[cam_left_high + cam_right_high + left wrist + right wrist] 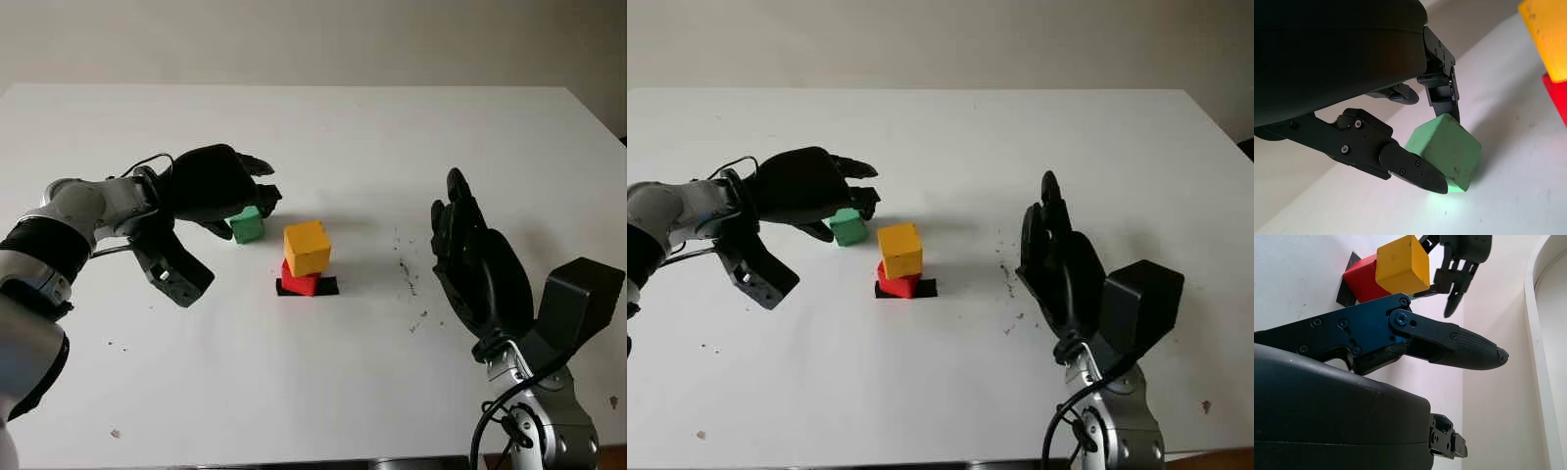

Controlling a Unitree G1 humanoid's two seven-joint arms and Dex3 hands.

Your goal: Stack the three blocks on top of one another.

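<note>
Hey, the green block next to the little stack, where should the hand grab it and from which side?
Grip the green block across two opposite flat side faces, coming from above on the side away from the yellow block on the red block. The left hand already has fingers against it there, and the block sits tilted. The right hand stays open.

place: looks like my lab test bench
surface: bare white table (323, 392), scuffed
backdrop: plain pale wall (313, 39)
marker: black tape patch (328, 286)
</note>
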